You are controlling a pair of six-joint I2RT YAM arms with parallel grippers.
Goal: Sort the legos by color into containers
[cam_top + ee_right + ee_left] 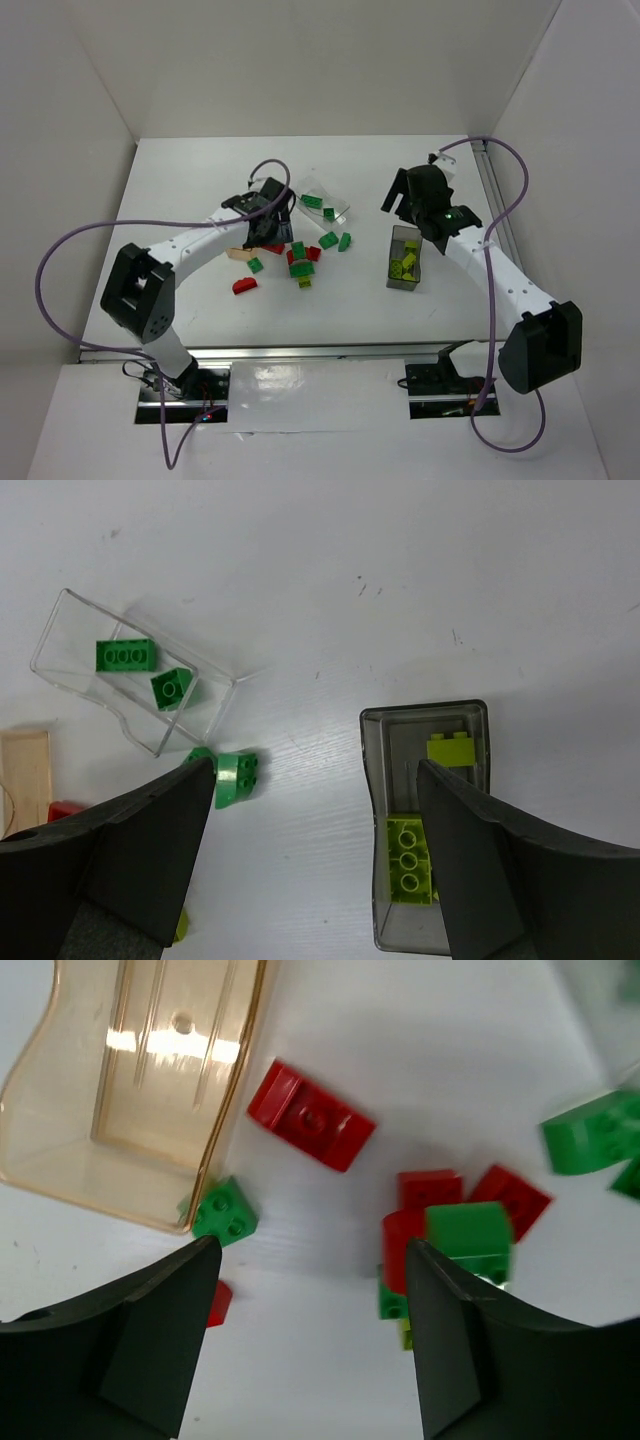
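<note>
My left gripper (262, 225) (310, 1260) is open over bare table, with nothing between its fingers. Just ahead of it the tan container (150, 1080) (238, 254) holds no bricks. A red lego (310, 1115) lies beside it and a small green one (222, 1210) touches its corner. Red and green legos are piled (455, 1235) (302, 265) by the right finger. My right gripper (412, 200) (315, 780) is open above the table. The dark grey container (372, 780) (404, 258) holds yellow-green legos (410, 860). The clear container (80, 630) (325, 205) holds two green legos (125, 655).
A green lego (238, 778) lies between the clear and grey containers, with another (345, 241) next to it. One red lego (244, 286) sits alone nearer the arm bases. White walls enclose the table on three sides.
</note>
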